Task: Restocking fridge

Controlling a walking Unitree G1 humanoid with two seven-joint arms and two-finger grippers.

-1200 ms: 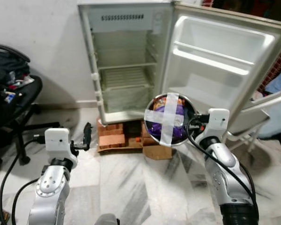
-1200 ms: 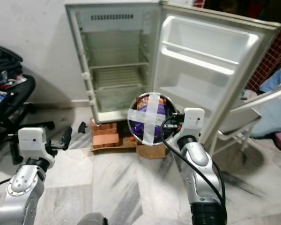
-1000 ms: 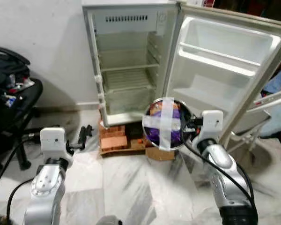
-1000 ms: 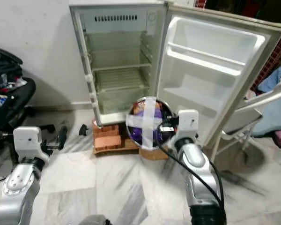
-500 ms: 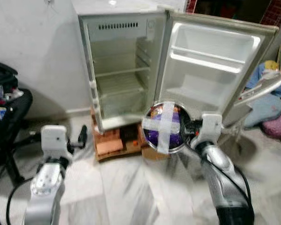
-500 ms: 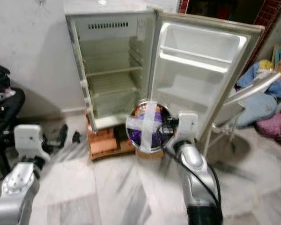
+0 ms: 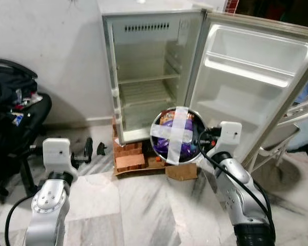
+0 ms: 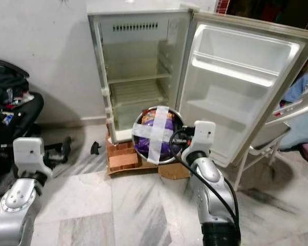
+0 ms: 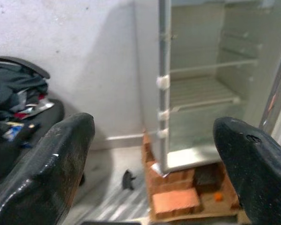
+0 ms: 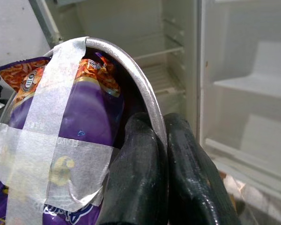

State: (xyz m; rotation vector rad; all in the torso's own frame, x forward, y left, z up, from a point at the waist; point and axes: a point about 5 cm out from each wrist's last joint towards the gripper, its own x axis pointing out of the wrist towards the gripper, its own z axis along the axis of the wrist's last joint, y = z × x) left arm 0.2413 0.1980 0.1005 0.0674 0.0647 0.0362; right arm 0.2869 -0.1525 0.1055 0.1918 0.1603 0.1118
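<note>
The fridge (image 7: 149, 77) stood open, its shelves bare. A taped bowl (image 7: 175, 135) was pinched at its rim by the right gripper (image 10: 165, 140) before it, not yet shelved; the left gripper (image 9: 150, 154) was spread, empty.

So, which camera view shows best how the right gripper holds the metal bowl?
The right wrist view: the two black fingers pinch the rim of the metal bowl close up. Both eye views show the bowl's taped face whole, with the right gripper beside it.

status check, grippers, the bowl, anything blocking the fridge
Right gripper shut on round steel bowl with taped purple snack bag. Left gripper open. White fridge open, shelves bare.
</note>
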